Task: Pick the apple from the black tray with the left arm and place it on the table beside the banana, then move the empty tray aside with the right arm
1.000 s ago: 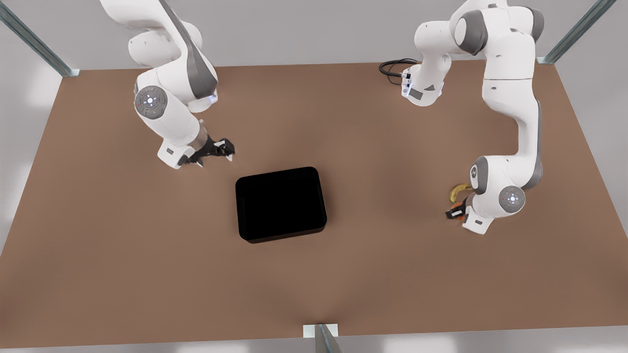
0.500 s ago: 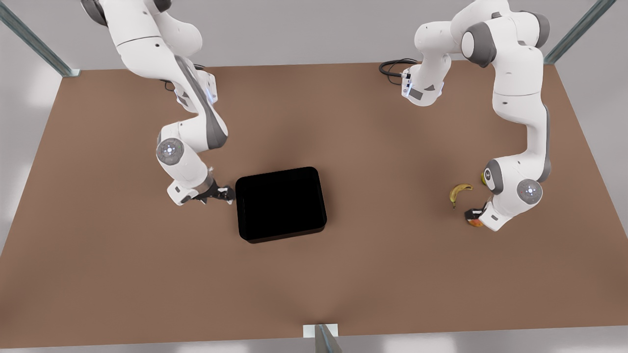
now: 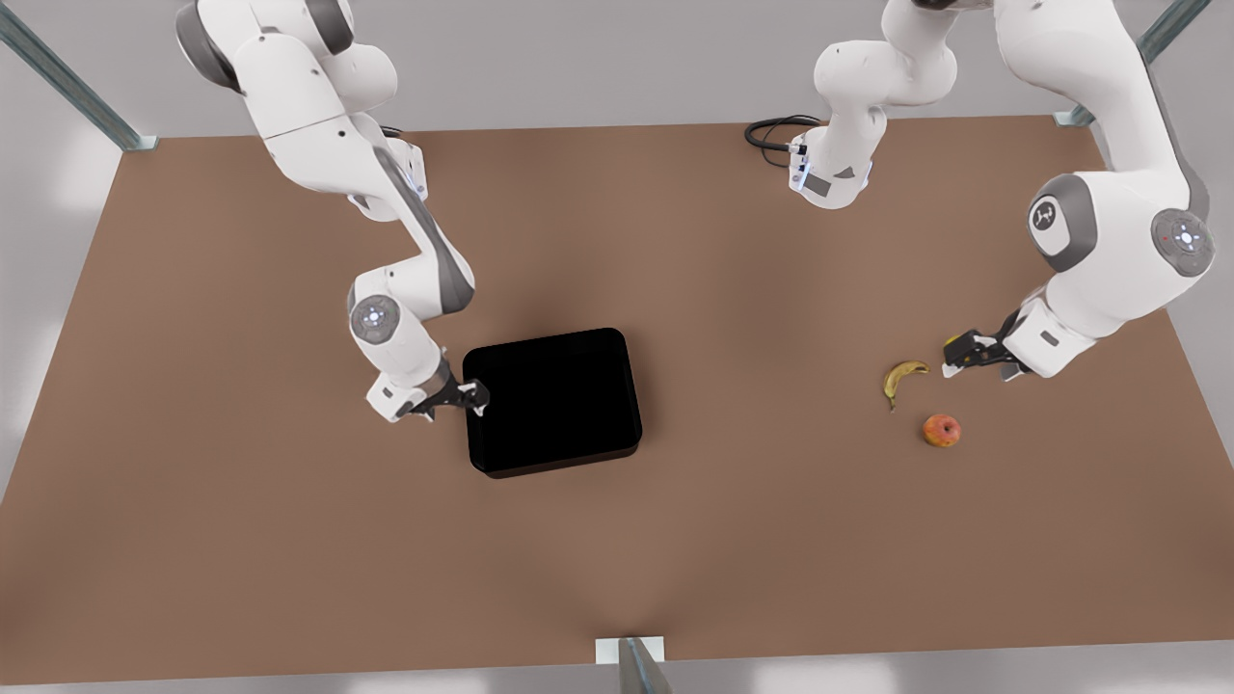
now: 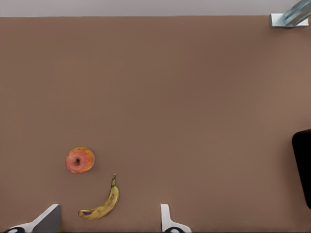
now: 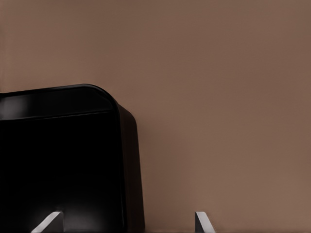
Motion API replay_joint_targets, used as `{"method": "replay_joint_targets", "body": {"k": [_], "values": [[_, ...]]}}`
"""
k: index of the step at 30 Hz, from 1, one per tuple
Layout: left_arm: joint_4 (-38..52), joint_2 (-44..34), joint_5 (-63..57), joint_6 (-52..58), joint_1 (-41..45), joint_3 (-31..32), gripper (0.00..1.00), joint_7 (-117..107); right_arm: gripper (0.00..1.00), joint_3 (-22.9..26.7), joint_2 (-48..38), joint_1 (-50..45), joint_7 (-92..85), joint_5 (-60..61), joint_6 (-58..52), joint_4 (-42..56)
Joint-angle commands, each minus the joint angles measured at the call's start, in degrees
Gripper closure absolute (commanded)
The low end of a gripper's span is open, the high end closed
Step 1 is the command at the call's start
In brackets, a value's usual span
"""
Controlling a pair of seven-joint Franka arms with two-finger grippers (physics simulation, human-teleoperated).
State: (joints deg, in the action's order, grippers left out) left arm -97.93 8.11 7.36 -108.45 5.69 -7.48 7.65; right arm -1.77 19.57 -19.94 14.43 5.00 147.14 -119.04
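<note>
Apple: we see the apple (image 3: 942, 430) resting free on the desk (image 3: 733, 540), just beside the banana (image 3: 903, 378), so we judge the placing done.
Left gripper: our left gripper (image 3: 967, 353) hovers above the desk near the banana's far end, fingers spread wide and empty; a small yellow shape sits by it, which we cannot identify.
Black tray: the black tray (image 3: 551, 400) lies empty mid-desk, well apart from the fruit.
Right gripper: our right gripper (image 3: 465, 396) sits at the tray's rim on the front view's left, fingers apart straddling the edge, probably ready to grip.
Room: bare desk surrounds the tray; we would drag away from the fruit.
</note>
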Motion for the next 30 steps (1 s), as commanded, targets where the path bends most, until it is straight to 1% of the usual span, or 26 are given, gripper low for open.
{"method": "replay_joint_targets", "body": {"k": [1,5,8,9,17,18,22,23,24,28,30], "values": [[1.3,0.9,-0.4,0.0,0.6,0.0,0.00,-9.7,0.00,-0.4,0.0,0.0,-8.0,0.2,0.9,-0.5],[1.2,0.7,-1.0,1.1,0.5,-0.5,0.00,-9.1,0.00,-0.4,-1.2,0.1,-7.6,0.3,1.0,-3.2],[1.3,0.9,-1.1,1.8,0.4,-1.1,0.00,-8.5,0.00,-0.5,-0.5,0.3,-7.4,0.3,1.4,-3.9],[1.2,0.9,-1.1,1.5,0.4,-1.1,0.00,-8.5,0.00,-0.5,0.2,0.3,-7.4,0.3,4.1,-5.0],[1.2,1.1,-1.2,1.5,0.4,-1.1,0.00,-8.4,0.02,-1.9,2.7,0.2,-5.6,1.2,5.2,-4.9],[1.2,1.1,-1.2,1.5,0.4,-1.1,0.00,-8.4,0.03,-2.2,2.8,0.2,-5.6,1.6,5.1,-4.9],[1.2,1.1,-1.2,1.5,0.5,-1.1,0.00,-8.4,0.14,-2.2,3.8,0.3,-5.5,1.7,5.2,-4.5],[1.2,1.2,-1.2,1.5,0.5,-1.1,0.00,-8.4,0.19,-2.2,3.8,0.3,-5.5,2.7,5.1,-4.5],[1.2,1.2,-1.2,1.5,0.5,-1.1,0.00,-8.4,0.24,-2.2,4.1,0.3,-5.5,2.7,5.1,-4.4],[1.2,1.2,-1.8,1.5,0.5,-1.1,0.00,-8.4,0.51,-2.2,4.0,0.3,-5.5,2.7,4.8,-4.4],[1.2,1.2,-1.9,1.5,0.5,-1.1,0.00,-8.4,0.62,-2.2,3.8,0.3,-5.6,2.7,4.6,-4.4]]}}
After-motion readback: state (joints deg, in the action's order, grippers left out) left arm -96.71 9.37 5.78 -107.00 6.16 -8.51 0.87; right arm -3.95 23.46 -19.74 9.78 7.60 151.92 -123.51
